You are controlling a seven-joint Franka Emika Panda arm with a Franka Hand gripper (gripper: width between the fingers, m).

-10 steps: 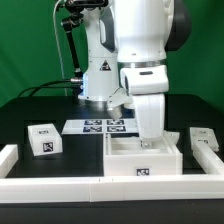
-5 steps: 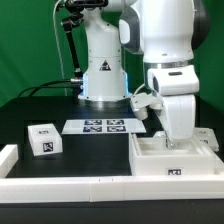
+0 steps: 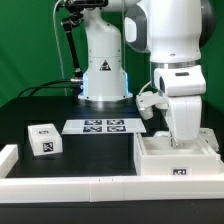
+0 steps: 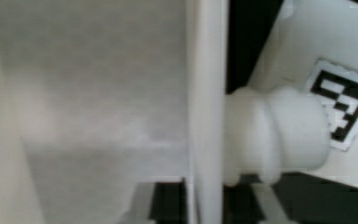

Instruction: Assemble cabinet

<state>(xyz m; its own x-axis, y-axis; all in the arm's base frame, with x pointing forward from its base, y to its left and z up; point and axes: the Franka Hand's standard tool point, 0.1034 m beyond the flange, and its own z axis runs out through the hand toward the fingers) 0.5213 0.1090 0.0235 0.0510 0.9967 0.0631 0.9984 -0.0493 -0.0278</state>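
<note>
The cabinet shell [image 3: 173,163], a white open box with a tag on its front, lies at the exterior view's right by the front rail. My gripper [image 3: 182,141] reaches down into it from above. In the wrist view the gripper [image 4: 206,203] is shut on the shell's thin wall [image 4: 206,100], with a dark finger on each side. A white rounded part with a tag [image 4: 297,130] sits close beside that wall. A small white tagged drawer block [image 3: 42,139] stands at the exterior view's left, apart from the gripper.
The marker board [image 3: 104,126] lies flat behind the middle of the table. A low white rail [image 3: 60,186] edges the front and turns up at the left corner. The robot base [image 3: 102,70] stands behind. Another white part [image 3: 213,141] peeks out behind the shell at the right.
The gripper and the cabinet shell have moved together toward the exterior view's right, along the front rail. The drawer block and marker board have not moved.
</note>
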